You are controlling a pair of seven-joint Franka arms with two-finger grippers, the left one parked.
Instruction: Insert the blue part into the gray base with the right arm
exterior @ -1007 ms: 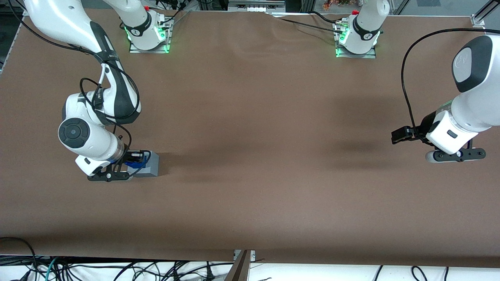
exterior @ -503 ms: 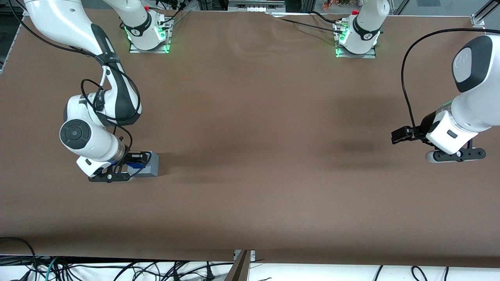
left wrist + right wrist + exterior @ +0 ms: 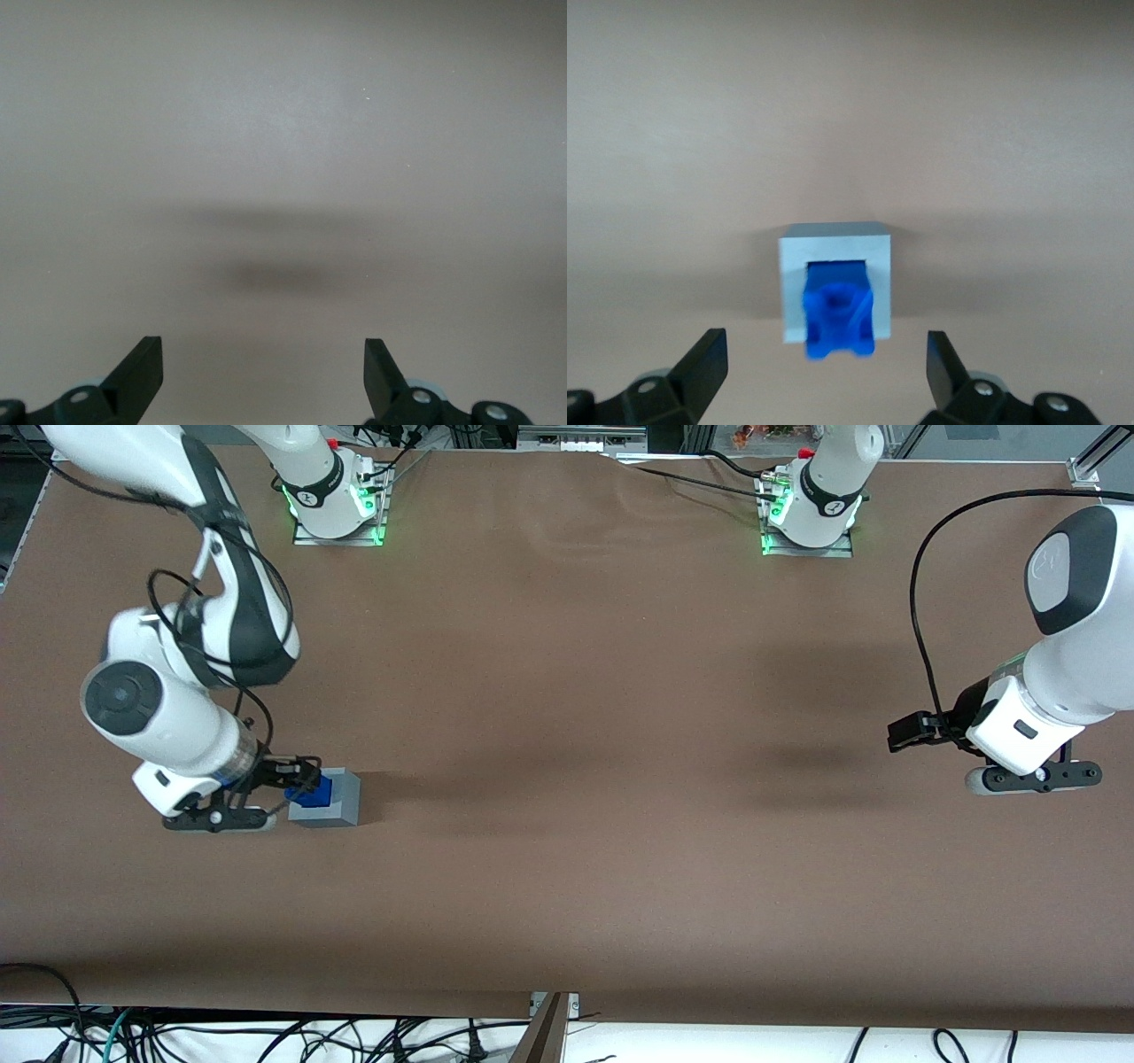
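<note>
Hovering above the brown counter (image 3: 567,735), the black two-finger claw (image 3: 824,376) of the white right arm (image 3: 168,717) hangs with its fingers spread wide and nothing between them, up and to the working arm's end of the light-gray plastic cube base (image 3: 836,282). That small bright-blue plastic block (image 3: 838,317) sits in the square recess on the cube's top, standing proud of it and seeming to lean toward the wrist camera, so by my reckoning the insertion step is all but done and the release is made. What's left, I'd judge, is a clean retreat upward without brushing the block, or a gentle press if it isn't fully seated. How deep it sits, I cannot tell.
</note>
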